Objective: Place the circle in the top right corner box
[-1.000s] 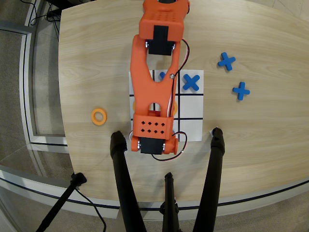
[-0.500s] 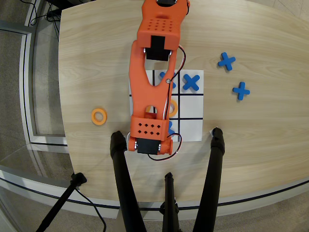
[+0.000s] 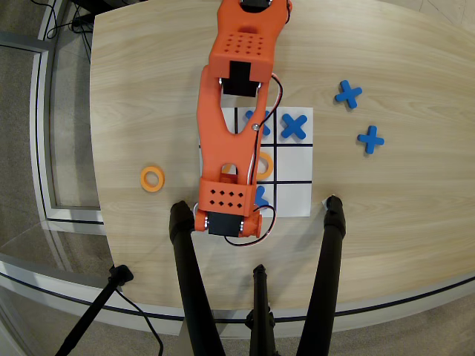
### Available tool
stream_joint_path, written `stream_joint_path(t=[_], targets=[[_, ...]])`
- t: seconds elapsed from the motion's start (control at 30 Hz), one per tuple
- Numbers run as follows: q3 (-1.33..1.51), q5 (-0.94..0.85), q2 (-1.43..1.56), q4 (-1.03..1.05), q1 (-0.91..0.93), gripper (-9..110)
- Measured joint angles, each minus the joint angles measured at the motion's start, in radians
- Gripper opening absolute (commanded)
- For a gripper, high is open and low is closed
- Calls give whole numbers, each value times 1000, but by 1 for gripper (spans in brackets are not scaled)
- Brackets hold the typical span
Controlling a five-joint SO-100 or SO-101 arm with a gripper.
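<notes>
In the overhead view, three black tripod legs [image 3: 191, 285] enter from the 6 o'clock edge and rest on the table [image 3: 401, 222]. Just beyond them lies the white grid sheet [image 3: 295, 194], largely covered by the orange arm [image 3: 226, 144], which reaches in from 12 o'clock. The jaws are hidden beneath the arm body; whether they are spread or pressed together cannot be told. A ring [image 3: 265, 164] shows partly at the arm's 3 o'clock edge, in a middle-row cell. A second ring [image 3: 152, 179] lies on bare table at 9 o'clock of the sheet, well apart from it. A blue X [image 3: 294, 126] occupies the far cell at the picture's right [image 3: 304, 113]. Another X [image 3: 260, 196] shows partly in the near row. Two more X pieces [image 3: 348, 93] [image 3: 370, 139] lie off the sheet at 2 o'clock.
</notes>
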Motion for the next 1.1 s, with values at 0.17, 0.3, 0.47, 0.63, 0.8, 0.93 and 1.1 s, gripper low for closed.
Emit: stream_joint_path(t=[0.17, 0.3, 0.47, 0.63, 0.8, 0.93, 1.1], targets=[[0, 0, -3, 0, 0, 6], [0, 0, -5, 0, 0, 11], [-15, 0, -5, 0, 3, 11], [-41, -26, 57, 14, 5, 12], [-29, -92, 284, 138, 5, 12], [153, -126, 558, 198, -14, 12], [669, -149, 1000, 67, -91, 12]])
